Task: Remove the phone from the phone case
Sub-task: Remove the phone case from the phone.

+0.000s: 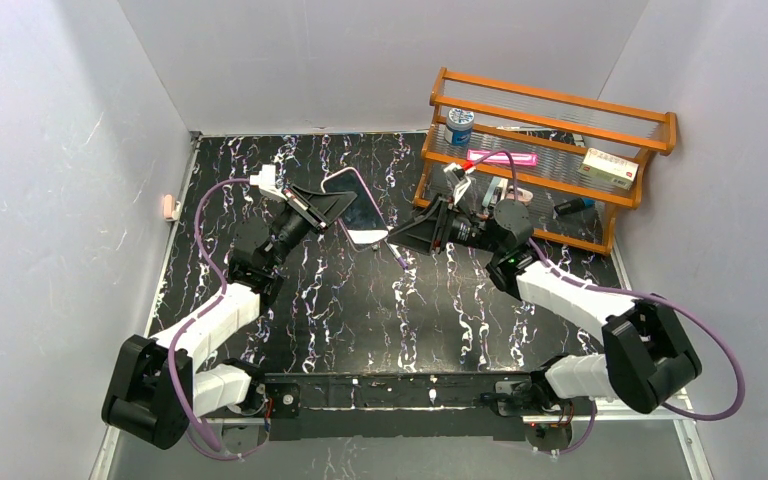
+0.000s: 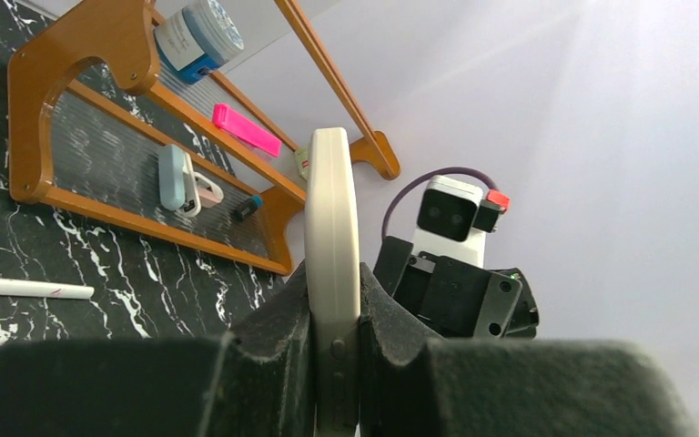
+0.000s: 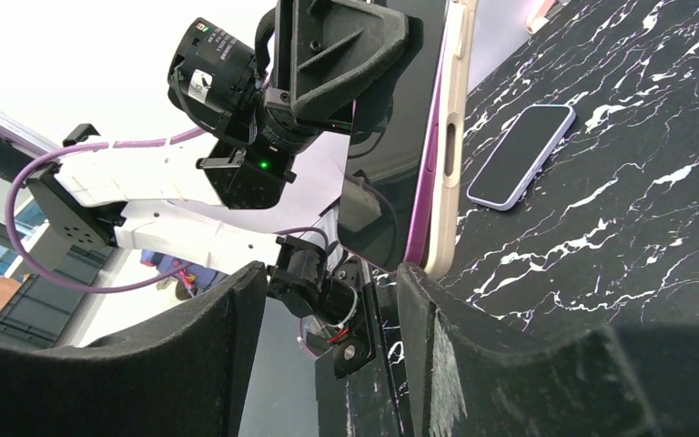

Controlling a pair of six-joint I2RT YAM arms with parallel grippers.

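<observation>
The phone (image 1: pixel 360 205) sits in its cream case and is held above the table, between the two arms. My left gripper (image 1: pixel 338 208) is shut on it; in the left wrist view the case (image 2: pixel 331 209) stands edge-on, pinched between the jaws of the left gripper (image 2: pixel 332 291). In the right wrist view the dark screen (image 3: pixel 400 137) has a purple rim, and the cream case (image 3: pixel 455 109) backs it. My right gripper (image 3: pixel 328 273) is open at the phone's lower end. Its right fingertip (image 3: pixel 414 291) lies just under the case's corner, and nothing is between the jaws.
An orange wooden rack (image 1: pixel 550 150) stands at the back right, holding a blue-lidded jar (image 1: pixel 459 125), a pink item and a small box. A pen (image 1: pixel 401 259) lies under the grippers. A second phone (image 3: pixel 521 155) lies flat on the table. Walls close in on both sides.
</observation>
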